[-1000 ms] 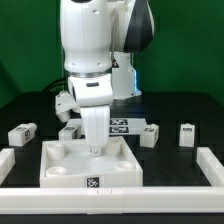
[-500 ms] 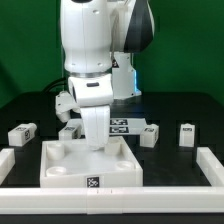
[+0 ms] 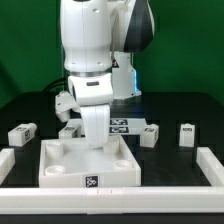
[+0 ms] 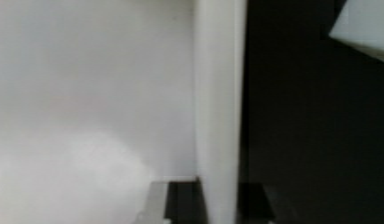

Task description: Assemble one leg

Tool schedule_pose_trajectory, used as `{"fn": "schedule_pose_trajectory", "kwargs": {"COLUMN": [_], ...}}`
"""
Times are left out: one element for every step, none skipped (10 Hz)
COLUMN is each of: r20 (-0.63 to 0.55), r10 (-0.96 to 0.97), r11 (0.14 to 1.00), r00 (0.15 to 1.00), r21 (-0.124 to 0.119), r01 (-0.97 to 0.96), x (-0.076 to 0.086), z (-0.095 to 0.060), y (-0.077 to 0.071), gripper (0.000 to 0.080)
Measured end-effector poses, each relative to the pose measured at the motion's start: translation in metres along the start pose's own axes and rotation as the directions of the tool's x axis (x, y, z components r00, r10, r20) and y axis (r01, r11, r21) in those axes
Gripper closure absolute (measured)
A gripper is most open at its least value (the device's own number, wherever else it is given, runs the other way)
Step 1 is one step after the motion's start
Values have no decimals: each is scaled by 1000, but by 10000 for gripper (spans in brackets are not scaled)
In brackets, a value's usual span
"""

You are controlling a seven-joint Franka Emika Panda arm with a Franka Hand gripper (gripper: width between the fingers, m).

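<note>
**No arm movement: parked over the square piece**

Logged no shift over the last second; reads as a grip just closed, progress to count. Found gripper [image 3: 93,142] low at far edge of the square piece [image 3: 60,165], centre frame. Pinching, not spread; wrist view possibly just white plastic. Spotted nearest leg [image 3: 68,131] just left of it, on counter [image 3: 200,115].

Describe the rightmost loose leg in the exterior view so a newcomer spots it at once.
Find the large white square piece at front centre. Behind it, toward the exterior view's right, two legs stand; the leg is the outer one, farther from the marker board than its neighbour.
</note>
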State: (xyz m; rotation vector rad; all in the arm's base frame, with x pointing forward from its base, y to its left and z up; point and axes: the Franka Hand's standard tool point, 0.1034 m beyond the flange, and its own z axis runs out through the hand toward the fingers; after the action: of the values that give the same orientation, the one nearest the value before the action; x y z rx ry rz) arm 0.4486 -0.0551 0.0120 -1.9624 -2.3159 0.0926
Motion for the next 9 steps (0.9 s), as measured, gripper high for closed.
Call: {"fn": "schedule_pose_trajectory", "kwargs": {"r20": [0, 0, 0, -5, -14, -17, -18, -21, -26], "r10": [0, 5, 70, 124, 155, 148, 155, 149, 151], "r11": [1000, 1000, 997, 992, 987, 989, 988, 988, 988], "r00": [1000, 1000, 998, 992, 988, 989, 988, 989, 988], "r21": [0, -1, -13, -24, -27, -25, -25, -31, -37], "r01": [0, -5, -70, -124, -156, -148, -155, -149, -152], "x": [0, 0, 3, 12, 26, 30, 33, 36, 44], "z": [0, 0, 0, 0, 1, 2, 3, 2, 1], "y": [0, 0, 2, 2, 0, -2, 0, 6, 14], "gripper": [733, 733, 732, 732, 732, 732, 732, 732, 732]}}
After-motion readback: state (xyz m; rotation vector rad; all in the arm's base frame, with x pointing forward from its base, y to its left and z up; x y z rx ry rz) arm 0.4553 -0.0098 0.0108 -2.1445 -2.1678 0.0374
